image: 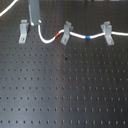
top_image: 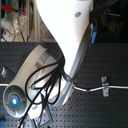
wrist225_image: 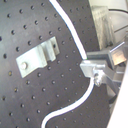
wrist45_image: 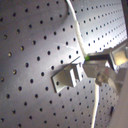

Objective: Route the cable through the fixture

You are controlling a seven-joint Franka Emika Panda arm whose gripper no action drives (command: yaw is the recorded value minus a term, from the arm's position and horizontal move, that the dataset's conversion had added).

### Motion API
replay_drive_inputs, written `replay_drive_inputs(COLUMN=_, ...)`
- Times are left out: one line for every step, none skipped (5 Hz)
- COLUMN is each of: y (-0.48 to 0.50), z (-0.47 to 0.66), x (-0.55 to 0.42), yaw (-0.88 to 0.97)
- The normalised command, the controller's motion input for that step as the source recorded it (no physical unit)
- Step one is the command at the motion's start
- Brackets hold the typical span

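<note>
Three grey clips stand in a row on the black perforated board. The white cable (image: 75,36) runs through the middle clip (image: 66,32) and the right clip (image: 106,31), with its red band (image: 60,36) just left of the middle clip and its blue band (image: 88,37) between those two. The left clip, the fixture (image: 22,31), holds no cable. My gripper (image: 36,23) hangs just right of it, shut on the cable's free part. In both wrist views the fixture (wrist45_image: 70,77) (wrist225_image: 37,56) lies close beside the gripper (wrist45_image: 92,65) (wrist225_image: 91,68), with the cable (wrist45_image: 77,37) (wrist225_image: 70,32) passing between its fingers.
In the second exterior view the arm's white body (top_image: 65,45) and black hoses hide most of the board. Only the right clip (top_image: 104,86) and the cable's blue band (top_image: 87,91) show clearly there. The perforated board (image: 65,90) stretches toward the first exterior view's bottom.
</note>
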Motion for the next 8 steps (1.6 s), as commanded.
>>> replay_drive_inputs(y=0.507, z=0.25, x=-0.413, yaw=-0.28)
replay_drive_inputs(y=-0.012, z=0.12, x=-0.351, yaw=-0.09)
replay_drive_inputs(y=-0.069, z=0.17, x=-0.382, yaw=-0.23)
replay_drive_inputs(y=0.009, z=0.26, x=-0.417, yaw=-0.35)
replay_drive_inputs(y=-0.062, z=0.28, x=-0.354, yaw=-0.33)
replay_drive_inputs(y=-0.026, z=0.32, x=-0.398, yaw=-0.32)
replay_drive_inputs(y=-0.055, z=0.27, x=-0.386, yaw=-0.29)
replay_drive_inputs(y=-0.119, z=0.27, x=-0.307, yaw=-0.25)
